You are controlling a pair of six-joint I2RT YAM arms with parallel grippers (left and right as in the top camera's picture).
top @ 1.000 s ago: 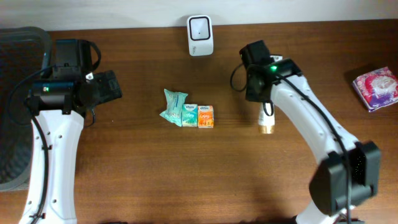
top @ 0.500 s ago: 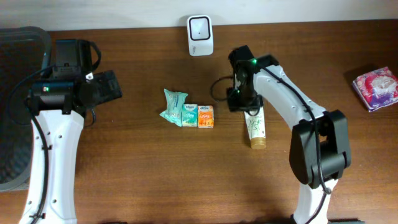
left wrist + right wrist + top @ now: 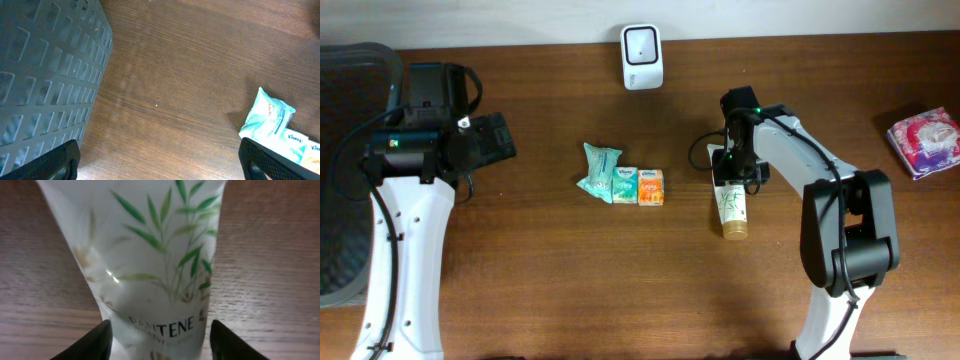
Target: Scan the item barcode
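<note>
— Where do we find the tube?

— We see the tube [image 3: 731, 205] lying flat on the worktop [image 3: 620, 280], its gold cap pointing away from the scanner [image 3: 642, 57], well to the right of the tissue packets [image 3: 620, 182].

— And the jaws?

— The right gripper [image 3: 157, 342] sits at the end opposite the cap. Its jaws are parted to either side of the tube, close to its edges, and we cannot tell whether they press it. The left gripper [image 3: 159, 159] hangs near the basket [image 3: 45, 75], jaws spread wide, holding nothing.

White links [image 3: 410, 250], black joints [image 3: 865, 215] and fingers [image 3: 92, 342], black cables [image 3: 382, 225], green light [image 3: 738, 108]
</note>
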